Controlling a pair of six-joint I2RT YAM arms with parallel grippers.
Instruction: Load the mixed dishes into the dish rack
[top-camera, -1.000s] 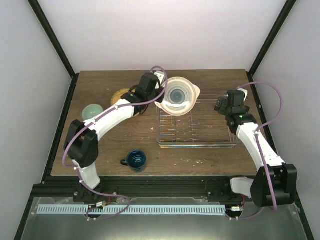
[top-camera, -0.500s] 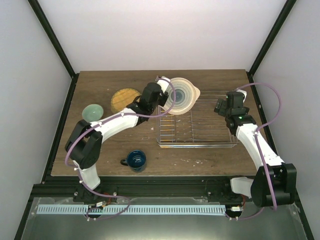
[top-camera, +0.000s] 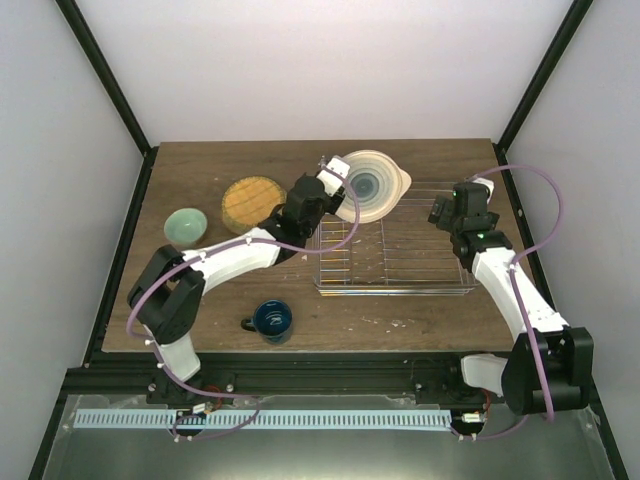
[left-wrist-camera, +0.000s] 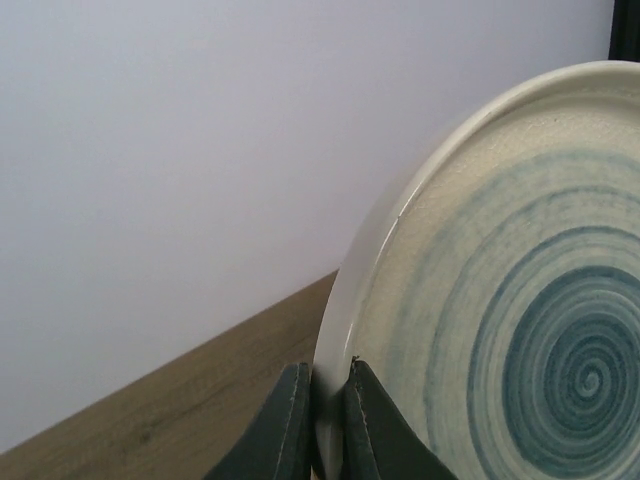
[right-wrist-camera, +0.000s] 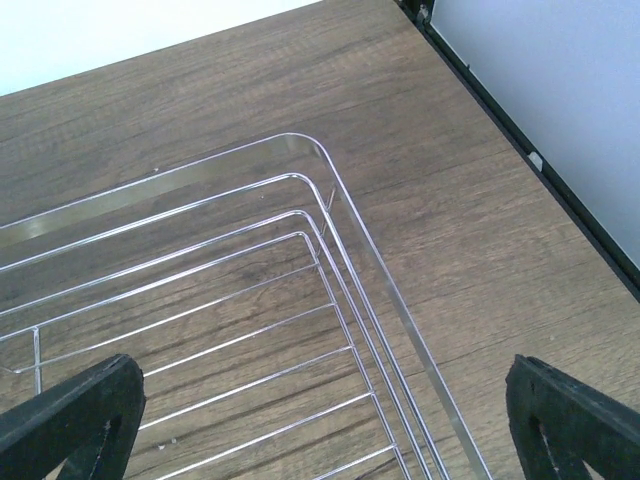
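Note:
My left gripper (top-camera: 335, 187) is shut on the rim of the cream plate with teal rings (top-camera: 372, 186) and holds it tilted above the far left corner of the silver wire dish rack (top-camera: 400, 287). The left wrist view shows the fingers (left-wrist-camera: 290, 420) pinching the plate's edge (left-wrist-camera: 520, 330). My right gripper (top-camera: 447, 212) is open and empty above the rack's far right corner (right-wrist-camera: 320, 165). The yellow-orange plate (top-camera: 252, 203), the pale mint bowl (top-camera: 185, 226) and the dark blue mug (top-camera: 272, 319) sit on the table left of the rack. The lime green and tan plates are out of view.
The rack is empty, with thin tines along its floor. Black frame posts run along the table's left and right edges (top-camera: 515, 215). White walls close in the back and sides.
My left gripper has carried the cream plate to the right and tilted it more upright over the rack, uncovering the yellow-orange plate. The right arm has barely moved.

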